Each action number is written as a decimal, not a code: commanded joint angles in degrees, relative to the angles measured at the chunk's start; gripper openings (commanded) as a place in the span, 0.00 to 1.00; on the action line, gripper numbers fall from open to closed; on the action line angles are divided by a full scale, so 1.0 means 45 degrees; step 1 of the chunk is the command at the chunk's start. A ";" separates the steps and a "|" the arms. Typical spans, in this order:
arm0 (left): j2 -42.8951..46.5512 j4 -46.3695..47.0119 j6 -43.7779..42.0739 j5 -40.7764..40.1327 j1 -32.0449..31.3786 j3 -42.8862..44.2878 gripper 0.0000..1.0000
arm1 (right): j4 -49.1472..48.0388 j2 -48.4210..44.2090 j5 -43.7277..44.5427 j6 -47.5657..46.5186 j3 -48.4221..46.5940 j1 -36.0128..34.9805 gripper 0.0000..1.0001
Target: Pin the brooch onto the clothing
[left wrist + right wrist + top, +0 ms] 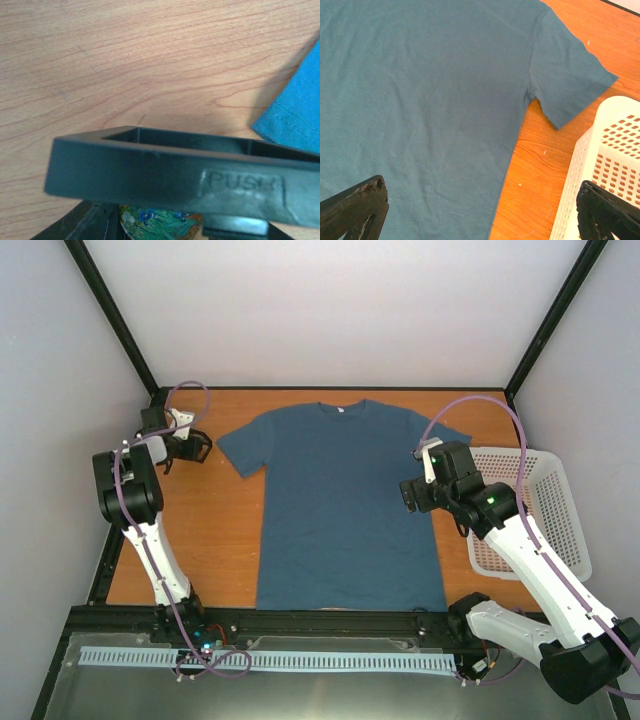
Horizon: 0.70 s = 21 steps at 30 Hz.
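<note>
The T-shirt (pixel 340 510) lies flat, neck away from the arms. The left gripper (pixel 195 448) sits just off the T-shirt's left sleeve, and a black holder (pixel 165 175) marked PUSH fills its camera. The brooch (pixel 160 222), small and green-flowered, peeks out there too. Whether the jaws are pinching, I cannot tell. The right gripper (pixel 481 186) hovers over the T-shirt's right edge, jaws spread wide, with the white basket (pixel 615 150) just beyond.

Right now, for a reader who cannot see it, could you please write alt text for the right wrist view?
A dark teal T-shirt lies flat on a wooden table, one short sleeve beside a white mesh basket. The jaws of the right gripper stand wide open at the bottom corners.
</note>
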<state>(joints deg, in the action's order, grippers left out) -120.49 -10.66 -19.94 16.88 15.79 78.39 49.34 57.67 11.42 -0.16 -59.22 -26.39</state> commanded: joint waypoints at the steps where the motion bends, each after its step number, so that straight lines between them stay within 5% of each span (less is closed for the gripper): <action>1: 0.0192 -0.0256 0.0195 -0.0316 -0.0091 0.0142 0.46 | -0.0124 -0.0037 0.0182 0.0015 -0.0100 -0.0033 1.00; 21: 0.2578 -0.0821 0.1556 -0.0574 -0.0091 -0.1083 0.39 | -0.0455 -0.0695 0.0279 -0.0249 0.0385 -0.0033 1.00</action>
<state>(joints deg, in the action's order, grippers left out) -112.97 -11.09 -15.86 13.30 15.62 75.20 48.77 56.21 11.97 -0.34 -58.50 -26.39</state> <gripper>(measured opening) 0.443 0.999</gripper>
